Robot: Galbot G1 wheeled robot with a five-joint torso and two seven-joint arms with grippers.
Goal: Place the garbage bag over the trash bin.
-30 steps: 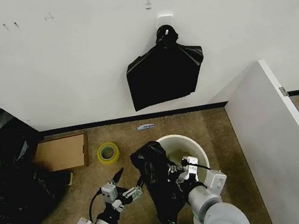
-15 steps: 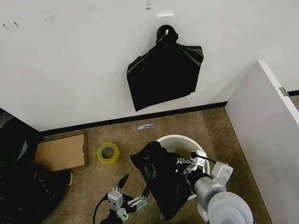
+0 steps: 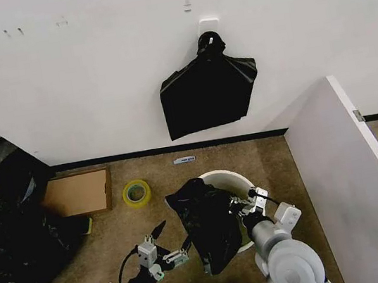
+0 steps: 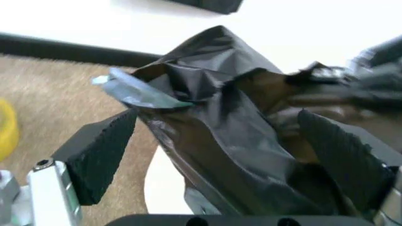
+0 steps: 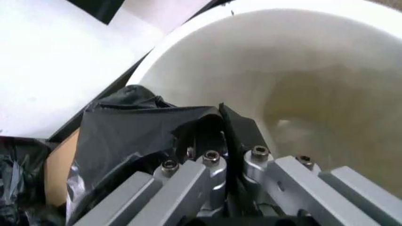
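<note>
Right end effector (image 3: 238, 206) pinches garbage bag (image 3: 208, 224)

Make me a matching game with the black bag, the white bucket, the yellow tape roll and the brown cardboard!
Things:
1. thin glossy black plastic garbage bag
2. round white plastic trash bin
3. yellow tape roll
4. flat brown cardboard piece

Places:
A. flat on the carpet by the wall, beside the dark heap
B. held up by the right gripper
C. on the carpet between the cardboard and the bin
D. partly behind the hanging bag

Pairs: 1-B, 2-D, 3-C, 4-A
</note>
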